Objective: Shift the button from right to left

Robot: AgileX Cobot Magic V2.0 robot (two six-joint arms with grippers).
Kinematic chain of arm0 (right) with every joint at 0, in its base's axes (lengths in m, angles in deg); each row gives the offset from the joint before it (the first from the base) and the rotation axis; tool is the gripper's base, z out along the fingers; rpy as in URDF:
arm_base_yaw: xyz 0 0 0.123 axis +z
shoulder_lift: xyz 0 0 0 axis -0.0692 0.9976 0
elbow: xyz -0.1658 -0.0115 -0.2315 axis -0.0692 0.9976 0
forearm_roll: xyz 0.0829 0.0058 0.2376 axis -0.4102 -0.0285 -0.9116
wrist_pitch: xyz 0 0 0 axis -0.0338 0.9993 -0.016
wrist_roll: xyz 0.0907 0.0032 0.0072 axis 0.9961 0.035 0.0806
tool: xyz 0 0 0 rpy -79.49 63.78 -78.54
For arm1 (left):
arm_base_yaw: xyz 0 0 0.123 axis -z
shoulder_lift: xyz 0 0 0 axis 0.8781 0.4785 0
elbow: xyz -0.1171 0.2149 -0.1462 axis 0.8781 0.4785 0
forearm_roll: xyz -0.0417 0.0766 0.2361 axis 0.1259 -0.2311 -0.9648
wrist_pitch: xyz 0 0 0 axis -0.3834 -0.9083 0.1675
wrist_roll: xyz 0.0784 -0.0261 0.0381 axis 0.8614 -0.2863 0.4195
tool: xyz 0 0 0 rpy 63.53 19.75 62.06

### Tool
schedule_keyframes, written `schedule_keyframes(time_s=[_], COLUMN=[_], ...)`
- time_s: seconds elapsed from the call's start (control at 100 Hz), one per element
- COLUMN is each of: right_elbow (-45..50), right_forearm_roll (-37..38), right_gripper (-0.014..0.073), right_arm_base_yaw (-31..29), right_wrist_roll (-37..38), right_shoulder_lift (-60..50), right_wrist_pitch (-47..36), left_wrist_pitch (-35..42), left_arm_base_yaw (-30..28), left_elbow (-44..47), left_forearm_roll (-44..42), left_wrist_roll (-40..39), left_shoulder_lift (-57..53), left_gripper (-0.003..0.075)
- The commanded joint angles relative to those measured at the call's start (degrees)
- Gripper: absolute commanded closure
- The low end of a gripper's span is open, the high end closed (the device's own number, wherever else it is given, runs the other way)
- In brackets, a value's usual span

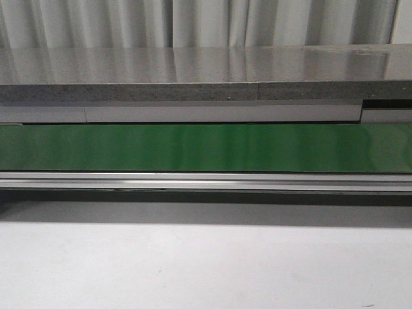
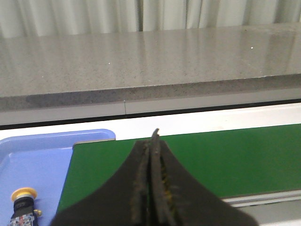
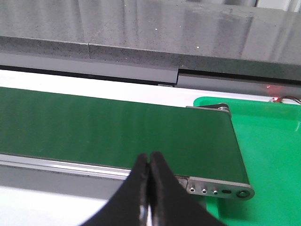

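Note:
The button [image 2: 23, 205], a yellow-orange cap on a dark body, lies in the blue tray [image 2: 42, 160] beyond the belt's left end, seen only in the left wrist view. My left gripper [image 2: 154, 134] is shut and empty, held over the green belt [image 2: 225, 155] to the right of the tray. My right gripper [image 3: 149, 156] is shut and empty, held over the belt's near rail by its right end. The belt [image 1: 206, 147] runs bare across the front view, where neither gripper nor the button shows.
A green tray [image 3: 273, 141] lies past the belt's right end. A grey stone-like counter [image 1: 206, 71] runs behind the belt. A metal rail [image 1: 206, 181] edges the belt's near side, with white table [image 1: 206, 264] in front.

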Motion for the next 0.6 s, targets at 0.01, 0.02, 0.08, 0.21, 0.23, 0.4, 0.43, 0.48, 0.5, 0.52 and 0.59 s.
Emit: schedule_keyframes(time_s=[0.01,0.02,0.08,0.21,0.23,0.4,0.43,0.48,0.5,0.52,0.59], right_elbow=[-1.49,-1.49,-1.49,-1.49,-1.49,-1.49,-1.49,-1.49,-1.49,-1.49,-1.49], right_forearm_roll=[0.5,0.5,0.5,0.5,0.5,0.5,0.5,0.5,0.5,0.5,0.5], right_gripper=[0.0659,0.0659,0.0659,0.0659,0.0659,0.0659,0.0659,0.0659,0.0659,0.0659,0.0659], right_arm_base_yaw=[0.06,0.06,0.06,0.06,0.06,0.06,0.06,0.06,0.06,0.06,0.06], right_wrist_roll=[-0.34,-0.34,-0.34,-0.34,-0.34,-0.34,-0.34,-0.34,-0.34,-0.34,-0.34], right_shoulder_lift=[0.4,0.4,0.4,0.4,0.4,0.4,0.4,0.4,0.4,0.4,0.4], right_wrist_pitch=[-4.35,-4.35,-4.35,-4.35,-4.35,-4.35,-4.35,-4.35,-4.35,-4.35,-4.29], left_wrist_pitch=[5.87,5.87,5.97,5.97,5.97,5.97,5.97,5.97,5.97,6.23,8.31], left_arm_base_yaw=[0.28,0.28,-0.38,-3.11,-3.71,-7.33,-7.6,-7.59,-7.59,-7.59,-7.59], left_elbow=[1.14,1.37,3.39,7.64,8.33,13.9,15.07,16.7,17.39,18.12,20.21], left_forearm_roll=[-3.53,-3.93,-5.63,-5.87,-5.76,-4.41,-4.41,-4.31,-4.33,-4.33,-4.19], left_wrist_roll=[-6.12,-6.48,-8.54,-8.89,-8.89,-8.89,-8.89,-8.89,-8.89,-8.89,-8.89], left_shoulder_lift=[-1.76,-2.18,-4.16,-9.89,-10.9,-19.23,-20.55,-22.74,-23.64,-24.11,-23.74], left_gripper=[0.0741,0.0741,0.0741,0.0741,0.0741,0.0741,0.0741,0.0741,0.0741,0.0741,0.0741])
